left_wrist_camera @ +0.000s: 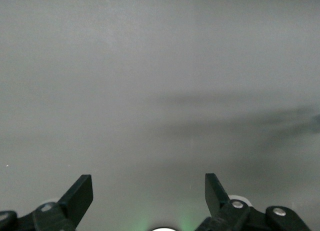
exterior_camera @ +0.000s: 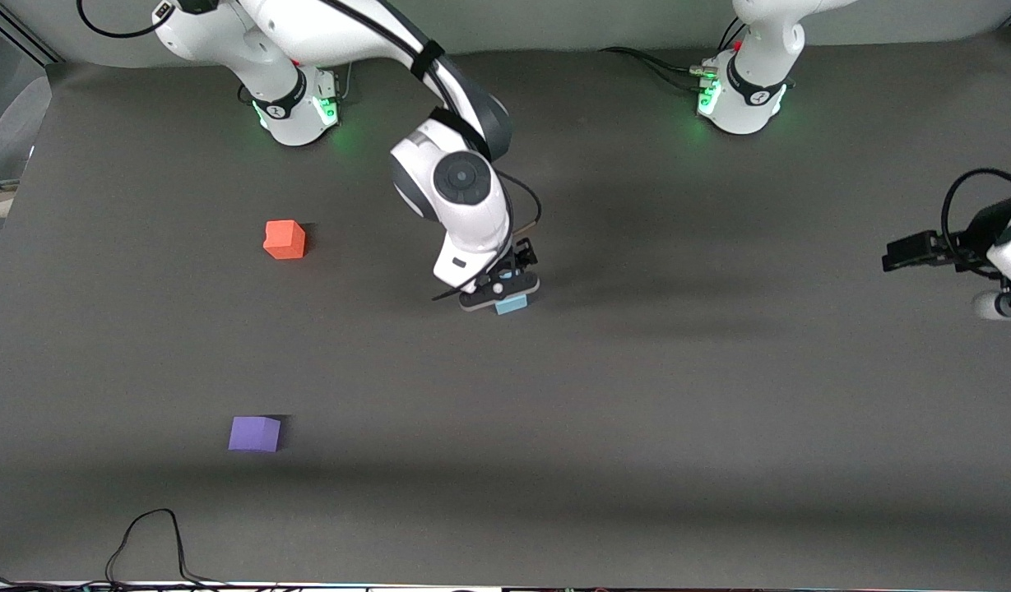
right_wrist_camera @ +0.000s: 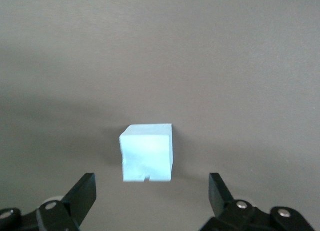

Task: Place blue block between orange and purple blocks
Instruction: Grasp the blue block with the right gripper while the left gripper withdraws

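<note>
Right gripper [exterior_camera: 500, 289] is low over the blue block [exterior_camera: 512, 304] mid-worktop, fingers spread to straddle it; orange block [exterior_camera: 285, 239] and purple block [exterior_camera: 255, 433] well apart leave a gap; left gripper [left_wrist_camera: 149, 196] waits spread

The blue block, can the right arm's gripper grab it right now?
Probably yes. The right gripper is open right over the blue block, which sits alone on the table with nothing beside it to block the way.

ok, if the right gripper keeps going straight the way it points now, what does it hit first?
Most likely the small light-blue foam cube: the right gripper hangs open just above it, cube centred between the fingers. Under it, only the dark grey table mat.
</note>
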`<state>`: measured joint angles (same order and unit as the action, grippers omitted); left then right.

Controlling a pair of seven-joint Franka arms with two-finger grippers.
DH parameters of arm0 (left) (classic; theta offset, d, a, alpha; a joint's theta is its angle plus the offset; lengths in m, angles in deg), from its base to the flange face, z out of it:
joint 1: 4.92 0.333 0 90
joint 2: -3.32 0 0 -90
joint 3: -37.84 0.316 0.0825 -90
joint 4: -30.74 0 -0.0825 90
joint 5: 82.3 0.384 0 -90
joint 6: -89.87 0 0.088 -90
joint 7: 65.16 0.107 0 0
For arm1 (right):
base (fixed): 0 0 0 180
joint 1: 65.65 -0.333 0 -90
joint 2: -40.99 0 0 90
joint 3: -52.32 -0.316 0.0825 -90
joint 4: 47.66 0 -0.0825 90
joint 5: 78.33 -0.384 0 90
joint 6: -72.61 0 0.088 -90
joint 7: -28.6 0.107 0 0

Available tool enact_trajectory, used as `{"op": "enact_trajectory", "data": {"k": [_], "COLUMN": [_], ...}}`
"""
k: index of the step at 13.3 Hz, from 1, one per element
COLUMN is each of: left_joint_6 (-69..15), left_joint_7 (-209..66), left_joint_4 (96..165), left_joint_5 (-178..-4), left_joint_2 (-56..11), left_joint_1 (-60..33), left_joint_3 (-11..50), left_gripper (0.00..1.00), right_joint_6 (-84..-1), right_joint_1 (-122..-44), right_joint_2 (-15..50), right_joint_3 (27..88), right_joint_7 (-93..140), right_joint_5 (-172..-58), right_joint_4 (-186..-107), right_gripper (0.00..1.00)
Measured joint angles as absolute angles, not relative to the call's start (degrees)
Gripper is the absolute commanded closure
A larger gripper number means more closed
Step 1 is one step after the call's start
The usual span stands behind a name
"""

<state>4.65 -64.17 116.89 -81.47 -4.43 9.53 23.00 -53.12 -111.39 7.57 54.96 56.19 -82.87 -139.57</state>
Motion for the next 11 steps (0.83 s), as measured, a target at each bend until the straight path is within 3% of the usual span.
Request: {"op": "enact_trajectory", "data": {"k": [4,8,9,11], "left_joint_6": [4.4,4.1,3.6,1.3], "left_joint_7": [-64.0,-61.9,-61.9,-61.8], "left_joint_4": [120.1,120.4,120.9,124.2], "left_joint_5": [-81.5,-81.6,-81.6,-81.6], "left_joint_2": [-1.3,-0.8,-0.4,2.1], "left_joint_1": [9.1,-5.0,-6.7,-8.2], "left_joint_3": [23.5,38.4,39.7,40.4], "left_gripper": [0.0,0.0,0.0,0.0], "right_joint_6": [-64.1,-72.5,-72.5,-72.5], "right_joint_1": [-112.5,-113.6,-114.2,-115.2], "right_joint_2": [4.7,1.9,1.7,1.6], "right_joint_3": [54.9,54.8,54.8,54.8], "right_joint_7": [57.2,58.9,59.9,61.3], "right_joint_5": [-82.9,-82.9,-82.9,-82.9], "right_joint_4": [-144.5,-148.1,-148.2,-148.2], "right_gripper": [0.0,0.0,0.07,0.45]}}
